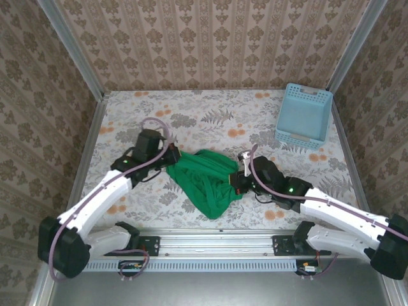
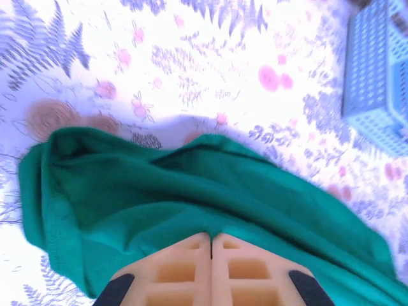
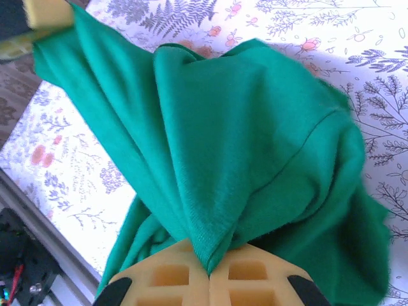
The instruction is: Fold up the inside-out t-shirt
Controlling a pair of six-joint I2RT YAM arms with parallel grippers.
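t-shirt [image 1: 207, 185]: green knit cloth, matt, soft, wrinkled
basket [image 1: 297, 136]: light blue plastic lattice, smooth
table [image 1: 210, 118]: floral printed cover, matt
rail [image 1: 217, 247]: bare metal, slight sheen

This is a lab-style robot test cell dressed like a home: wallpaper panels [image 1: 210, 44] sit in metal frame posts [image 1: 72, 48], a floral table cover [image 1: 210, 115] is spread inside, and a metal rail [image 1: 217, 245] carries the arm bases [image 1: 127, 237].

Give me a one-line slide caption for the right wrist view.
Right tool shut on a bunched fold of the green t-shirt, with the floral table behind.
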